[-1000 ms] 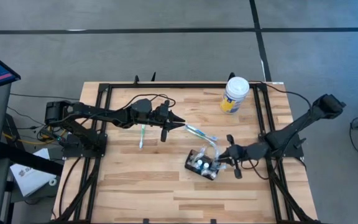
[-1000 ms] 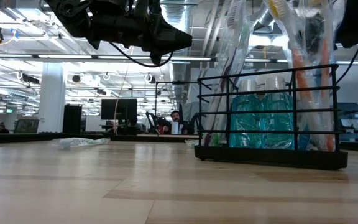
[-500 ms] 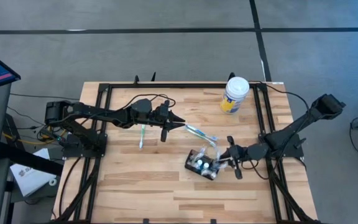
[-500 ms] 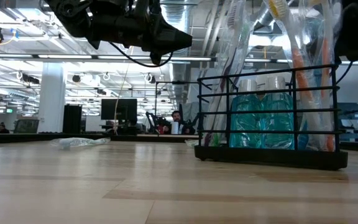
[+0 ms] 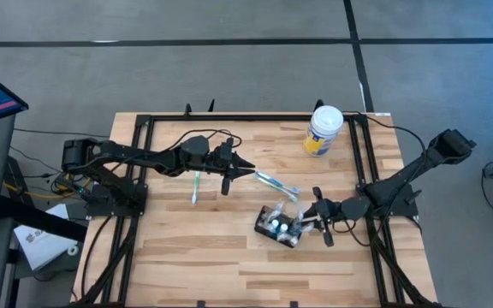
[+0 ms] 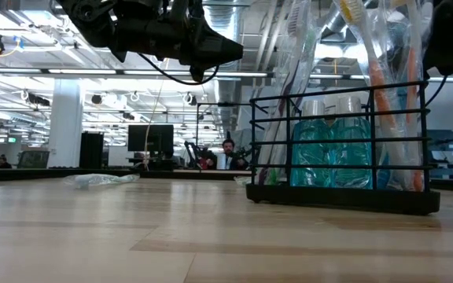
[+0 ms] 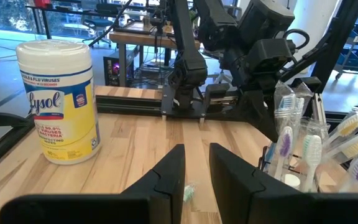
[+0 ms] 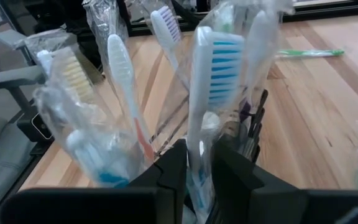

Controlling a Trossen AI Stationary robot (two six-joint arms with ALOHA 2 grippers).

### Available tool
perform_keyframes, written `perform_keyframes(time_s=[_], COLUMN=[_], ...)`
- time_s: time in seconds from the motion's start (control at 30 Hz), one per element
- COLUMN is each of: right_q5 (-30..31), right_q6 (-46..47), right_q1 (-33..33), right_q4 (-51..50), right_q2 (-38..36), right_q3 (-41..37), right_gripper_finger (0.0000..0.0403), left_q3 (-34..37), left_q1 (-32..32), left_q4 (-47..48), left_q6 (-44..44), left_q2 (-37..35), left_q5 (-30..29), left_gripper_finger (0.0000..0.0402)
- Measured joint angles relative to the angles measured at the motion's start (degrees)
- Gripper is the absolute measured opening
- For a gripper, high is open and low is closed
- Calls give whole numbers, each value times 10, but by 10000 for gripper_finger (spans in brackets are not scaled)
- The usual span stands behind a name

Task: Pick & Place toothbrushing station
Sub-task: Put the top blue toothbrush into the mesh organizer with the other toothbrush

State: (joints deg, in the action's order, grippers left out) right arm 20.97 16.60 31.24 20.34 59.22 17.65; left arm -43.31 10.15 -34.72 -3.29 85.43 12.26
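Wooden planks of the table (image 5: 204, 248) carried the toothbrushing station (image 5: 278, 228), a black wire holder crowded with plastic-wrapped brushes, near the front right. At its right end sat the right gripper (image 5: 307, 221), fingers parted slightly around one blue-bristled brush (image 8: 215, 68); a second earlier they were pressed together. Farther back, the left gripper (image 5: 248, 172) hovered, fingers narrowly apart, empty.
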Motion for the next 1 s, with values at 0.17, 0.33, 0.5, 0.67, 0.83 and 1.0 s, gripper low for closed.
perform_keyframes(time_s=[0.17, 0.33, 0.5, 0.67, 0.83, 1.0], right_q5=[-1, -12, -17, -17, -16, -15], right_q6=[0, 3, 24, 25, 25, 24], right_q1=[0, -4, -11, -11, -22, -38], right_q4=[-1, -26, -24, -23, -23, -23], right_q2=[0, 0, 0, 0, 0, -1], right_q3=[0, 0, 0, 0, 0, 0], right_gripper_finger=[64, 64, 65, 92, 147, 187], left_q3=[0, 0, 0, 0, 0, 0], left_q1=[0, 0, 0, 0, 0, 0], left_q4=[0, 0, 0, 0, 0, 0], left_q6=[0, 0, 0, 0, 0, 0], left_q2=[0, 0, 0, 0, 0, 0], left_q5=[0, 0, 0, 0, 0, 0], left_gripper_finger=[66, 66, 66, 66, 66, 66])
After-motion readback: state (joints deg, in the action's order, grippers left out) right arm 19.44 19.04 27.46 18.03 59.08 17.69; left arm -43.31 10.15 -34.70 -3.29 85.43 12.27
